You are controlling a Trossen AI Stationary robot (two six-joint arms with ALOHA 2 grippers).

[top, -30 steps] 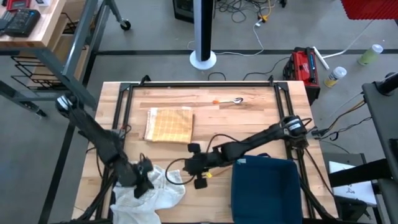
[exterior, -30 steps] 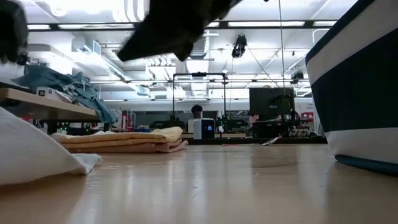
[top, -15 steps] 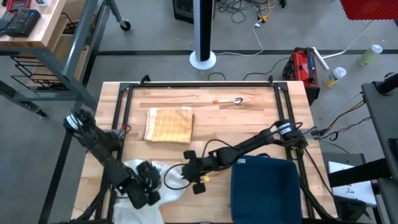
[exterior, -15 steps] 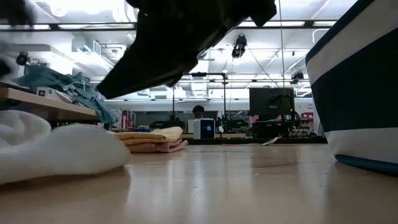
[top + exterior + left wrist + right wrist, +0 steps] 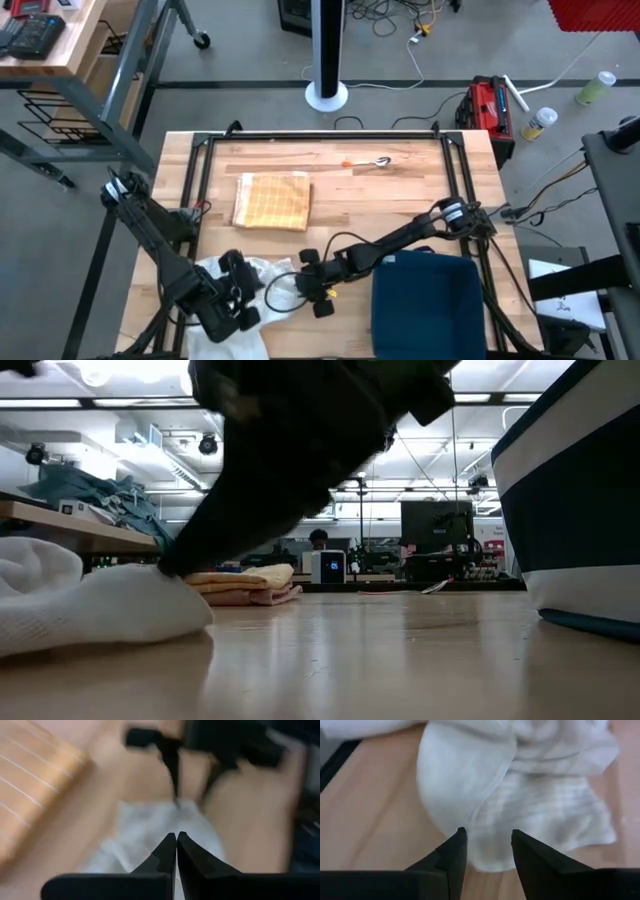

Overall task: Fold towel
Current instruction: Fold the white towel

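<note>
white towel [image 5: 262,285] crumpled at near-left of tabletop [image 5: 400,190] | left gripper [image 5: 238,308] over towel's middle, jaws pressed together, pinching nothing visible | right gripper [image 5: 305,282] just beside towel's right edge, jaws spread, tips at the cloth [image 5: 485,832] | folded yellow towel [image 5: 272,200] farther back | dark blue bin [image 5: 425,305] near-right

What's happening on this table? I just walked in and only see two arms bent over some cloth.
Both arms are working on a crumpled white towel at the table's near left edge. The left gripper hangs over it with fingers shut; whether it pinches any cloth is unclear. The right gripper is open, its fingers straddling a bulge of the towel. The towel isn't folded yet. A folded yellow towel lies farther back, and a dark blue bin sits at the near right.
</note>
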